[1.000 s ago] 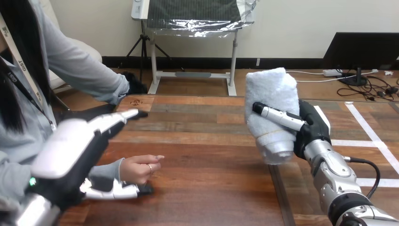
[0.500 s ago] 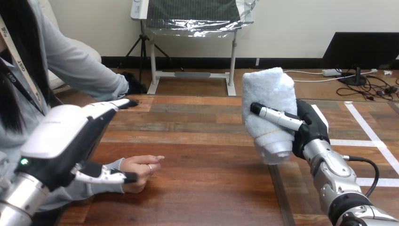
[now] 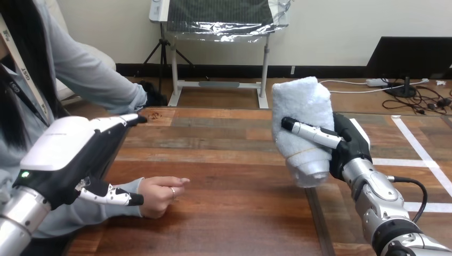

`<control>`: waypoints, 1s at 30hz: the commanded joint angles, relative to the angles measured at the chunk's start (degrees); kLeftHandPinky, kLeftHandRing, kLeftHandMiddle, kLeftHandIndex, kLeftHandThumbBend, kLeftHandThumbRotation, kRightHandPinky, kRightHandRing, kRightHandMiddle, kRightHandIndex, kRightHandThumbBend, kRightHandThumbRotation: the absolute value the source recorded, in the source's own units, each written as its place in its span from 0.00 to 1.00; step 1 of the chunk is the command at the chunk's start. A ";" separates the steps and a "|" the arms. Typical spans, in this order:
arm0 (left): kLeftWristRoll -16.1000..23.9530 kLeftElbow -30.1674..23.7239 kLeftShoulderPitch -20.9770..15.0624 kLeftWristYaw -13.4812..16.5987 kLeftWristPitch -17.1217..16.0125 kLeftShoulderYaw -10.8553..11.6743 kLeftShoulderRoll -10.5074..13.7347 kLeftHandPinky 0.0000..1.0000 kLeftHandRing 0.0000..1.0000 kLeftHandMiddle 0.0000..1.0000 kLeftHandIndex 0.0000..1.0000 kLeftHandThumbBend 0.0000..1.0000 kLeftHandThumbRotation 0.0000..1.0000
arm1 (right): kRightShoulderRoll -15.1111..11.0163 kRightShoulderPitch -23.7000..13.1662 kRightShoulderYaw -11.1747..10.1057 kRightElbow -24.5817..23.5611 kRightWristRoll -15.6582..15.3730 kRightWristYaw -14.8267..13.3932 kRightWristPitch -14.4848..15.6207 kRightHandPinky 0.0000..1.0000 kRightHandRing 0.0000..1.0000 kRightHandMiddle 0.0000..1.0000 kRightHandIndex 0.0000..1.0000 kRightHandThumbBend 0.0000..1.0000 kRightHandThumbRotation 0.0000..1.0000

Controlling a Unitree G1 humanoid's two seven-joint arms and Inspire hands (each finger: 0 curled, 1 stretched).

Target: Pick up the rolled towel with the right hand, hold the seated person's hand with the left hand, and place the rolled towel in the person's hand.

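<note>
The right hand (image 3: 349, 145) grips the rolled towel (image 3: 299, 114) - its black-and-white thumb lies across the front of the roll. The towel stands nearly upright, tipped a little to the left. It is held above the wooden table (image 3: 234, 176) in the view's right half, with its rolled end facing down and toward the camera.

The left hand (image 3: 66, 152) hangs at the view's left with its white back shell up. Its fingers (image 3: 125, 120) stretch straight toward the table's far side and hold nothing. Its thumb (image 3: 109, 196) reaches out lower down, across the front of the person's wrist; whether it touches the wrist cannot be told.

The person's hand (image 3: 160, 193) rests on the table as a loose fist, just past the tip of that thumb, with its knuckles toward the table's middle.

The 2 robot hands are well apart, and so are the towel and the person's hand - bare table lies between them.
</note>
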 commanded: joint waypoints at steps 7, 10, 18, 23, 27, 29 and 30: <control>0.52 7.74 -7.69 -1.02 -0.52 -4.22 3.39 0.79 0.84 0.84 0.85 1.00 0.24 | -0.87 -2.44 -0.80 -3.96 1.06 0.79 -2.28 0.34 0.42 0.50 0.46 0.73 0.00; 0.44 9.37 -8.68 -1.67 -0.28 -5.16 3.73 0.79 0.84 0.84 0.85 1.00 0.25 | -0.87 -2.28 -0.96 -4.18 1.33 1.58 -2.69 0.33 0.41 0.49 0.46 0.74 0.00; 1.85 14.43 -11.26 -1.07 -0.85 -7.97 4.61 0.76 0.83 0.83 0.85 1.00 0.28 | -1.00 -2.09 -1.29 -4.88 2.14 3.20 -2.26 0.34 0.41 0.49 0.45 0.73 0.00; 2.52 17.99 -12.87 -0.22 -1.50 -9.51 4.54 0.73 0.81 0.82 0.84 1.00 0.29 | -0.94 -1.98 -1.42 -5.42 2.79 3.81 -2.07 0.33 0.41 0.49 0.45 0.73 0.00; 2.87 20.40 -14.16 -0.64 -1.45 -10.80 4.68 0.73 0.81 0.82 0.85 1.00 0.30 | -0.88 -1.80 -1.39 -5.81 3.05 4.27 -2.38 0.33 0.40 0.48 0.45 0.73 0.00; 3.44 21.64 -14.84 -0.29 -1.56 -11.53 4.77 0.72 0.81 0.83 0.85 1.00 0.30 | -0.93 -1.69 -1.21 -5.98 3.02 4.54 -2.62 0.33 0.40 0.48 0.45 0.73 0.00; 3.77 22.13 -15.09 0.05 -1.64 -11.85 4.79 0.72 0.81 0.83 0.85 1.00 0.31 | -1.00 -1.64 -1.15 -6.07 3.03 4.73 -2.63 0.33 0.40 0.48 0.45 0.73 0.00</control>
